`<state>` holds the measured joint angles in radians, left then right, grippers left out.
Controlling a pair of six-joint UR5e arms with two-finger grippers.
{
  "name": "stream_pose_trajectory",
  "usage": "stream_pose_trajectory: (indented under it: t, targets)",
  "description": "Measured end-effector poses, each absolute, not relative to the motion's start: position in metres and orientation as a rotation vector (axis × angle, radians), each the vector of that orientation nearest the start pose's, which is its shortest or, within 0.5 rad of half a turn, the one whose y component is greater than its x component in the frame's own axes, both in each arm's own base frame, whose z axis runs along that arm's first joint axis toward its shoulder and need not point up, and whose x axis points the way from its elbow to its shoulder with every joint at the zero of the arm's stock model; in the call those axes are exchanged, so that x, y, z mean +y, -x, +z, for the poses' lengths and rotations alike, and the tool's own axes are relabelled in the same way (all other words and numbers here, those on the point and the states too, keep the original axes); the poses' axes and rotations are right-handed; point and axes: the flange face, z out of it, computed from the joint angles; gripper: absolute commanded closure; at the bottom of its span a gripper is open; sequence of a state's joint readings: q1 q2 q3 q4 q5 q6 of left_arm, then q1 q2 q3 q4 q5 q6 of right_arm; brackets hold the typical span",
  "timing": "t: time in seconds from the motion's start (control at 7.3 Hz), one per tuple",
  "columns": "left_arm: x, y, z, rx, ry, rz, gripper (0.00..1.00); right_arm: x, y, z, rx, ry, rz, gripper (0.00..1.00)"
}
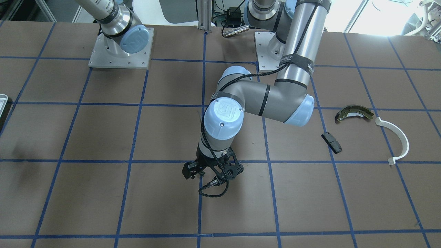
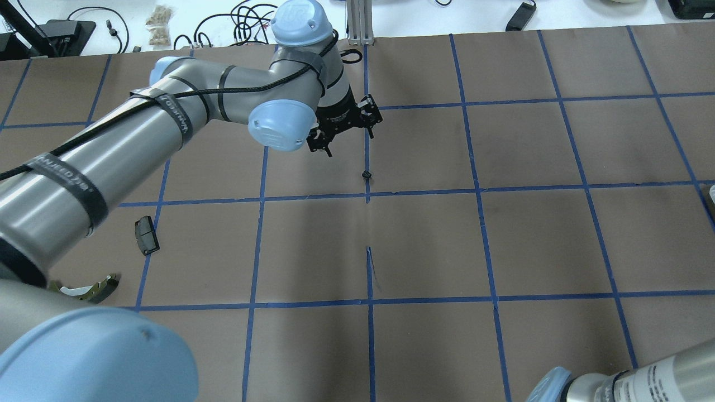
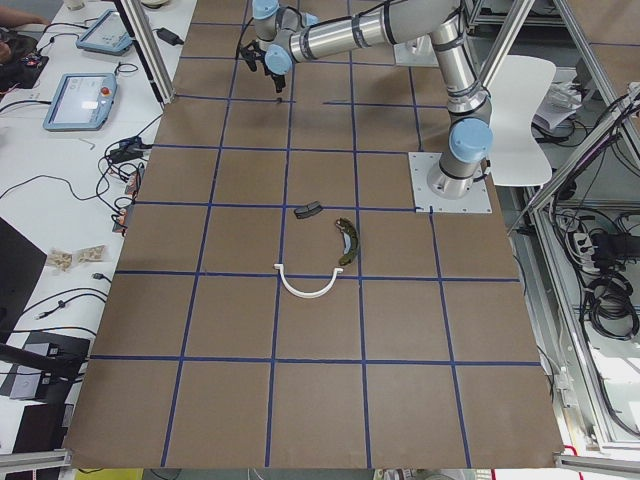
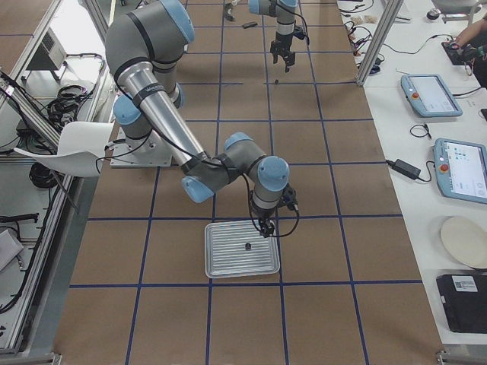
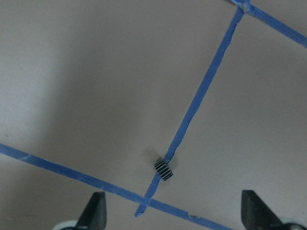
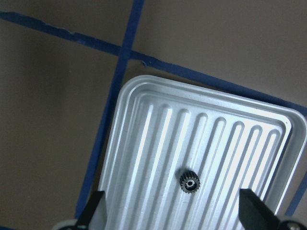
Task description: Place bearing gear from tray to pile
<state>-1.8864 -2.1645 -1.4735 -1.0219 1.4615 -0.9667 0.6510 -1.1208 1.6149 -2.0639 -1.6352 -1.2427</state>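
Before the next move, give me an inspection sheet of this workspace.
Surface: brown mat with a blue tape grid, lying flat.
Job's things: the ribbed tray holds one gear. A second gear lies on a tape line mid-table, apart from the pile of brake shoe, white half-ring and black pad.
Clutter: nothing seen on the mat.
Hands: left hand open, over the second gear; right hand open, over the tray's gear.
Cables: black cable strapped along the left arm, looping at its wrist.
Surroundings: tablets and a white chair beside the table.
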Motion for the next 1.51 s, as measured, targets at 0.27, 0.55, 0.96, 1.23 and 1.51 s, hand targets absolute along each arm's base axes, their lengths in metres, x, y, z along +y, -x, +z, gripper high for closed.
stream_pose_trajectory:
  t: [0.27, 0.55, 0.96, 1.23, 1.51]
  targets:
    - [-0.611, 0.360, 0.207, 2.998, 1.212, 0.078, 0.08, -0.467, 0.459, 0.222, 3.102, 0.541, 0.048, 0.11]
    - [-0.614, 0.365, 0.186, 2.960, 1.268, 0.095, 0.44, -0.464, 0.467, 0.202, 3.088, 0.550, 0.042, 0.18]
    - [-0.615, 0.368, 0.174, 2.954, 1.270, 0.106, 0.90, -0.460, 0.464, 0.188, 3.079, 0.552, 0.048, 0.45]
    - [-0.615, 0.369, 0.174, 2.976, 1.228, 0.105, 1.00, -0.459, 0.463, 0.186, 3.086, 0.556, 0.048, 0.61]
    - [-0.618, 0.365, 0.186, 3.030, 1.116, 0.087, 1.00, -0.459, 0.463, 0.185, 3.083, 0.583, 0.055, 0.63]
